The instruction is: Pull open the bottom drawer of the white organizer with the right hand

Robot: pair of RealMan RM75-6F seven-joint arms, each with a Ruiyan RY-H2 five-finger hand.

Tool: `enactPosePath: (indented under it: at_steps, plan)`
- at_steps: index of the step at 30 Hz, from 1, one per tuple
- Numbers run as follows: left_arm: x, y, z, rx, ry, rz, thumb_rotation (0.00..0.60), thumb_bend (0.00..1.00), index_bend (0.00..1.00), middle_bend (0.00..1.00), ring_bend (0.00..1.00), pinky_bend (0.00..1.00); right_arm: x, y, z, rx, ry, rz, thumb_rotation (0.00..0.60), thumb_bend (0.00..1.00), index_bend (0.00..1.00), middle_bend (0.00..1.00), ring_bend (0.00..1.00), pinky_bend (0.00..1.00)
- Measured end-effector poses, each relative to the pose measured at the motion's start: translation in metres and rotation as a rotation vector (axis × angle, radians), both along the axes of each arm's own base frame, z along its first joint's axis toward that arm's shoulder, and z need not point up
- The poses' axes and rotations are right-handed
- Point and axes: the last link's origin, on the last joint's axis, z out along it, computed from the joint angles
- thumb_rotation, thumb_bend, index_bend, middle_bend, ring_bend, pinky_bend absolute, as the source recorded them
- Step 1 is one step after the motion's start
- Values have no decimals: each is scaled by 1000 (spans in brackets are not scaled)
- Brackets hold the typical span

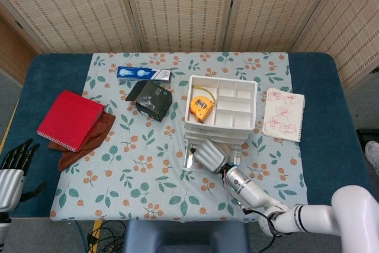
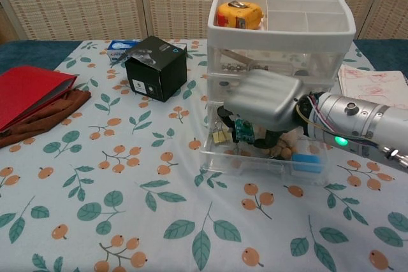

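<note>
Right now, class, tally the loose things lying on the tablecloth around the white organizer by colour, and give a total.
Red: 1, notebook
Brown: 1, cloth
Black: 1, box
Blue: 1, carton
White: 1, sketch pad
Total: 5
</note>
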Motion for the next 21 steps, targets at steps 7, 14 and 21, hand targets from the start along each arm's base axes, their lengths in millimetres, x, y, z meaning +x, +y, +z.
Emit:
enactPosePath:
  at_steps: [7, 14, 21]
  plan:
    - [2, 1, -1, -5, -2, -9, 600, 185, 75, 9, 52, 92, 7, 13, 31, -36, -72, 29, 600, 424, 529, 921, 1000, 1000]
    - [5, 5, -4, -16, -5, -24, 600, 185, 75, 9, 52, 92, -14, 28, 77, -125, -126, -5, 600, 424, 531, 920, 1000, 1000]
    - [12, 7, -11, -35, -11, -47, 600, 184, 75, 9, 52, 92, -62, 48, 93, -142, -50, -99, 600, 424, 530, 914, 1000, 1000]
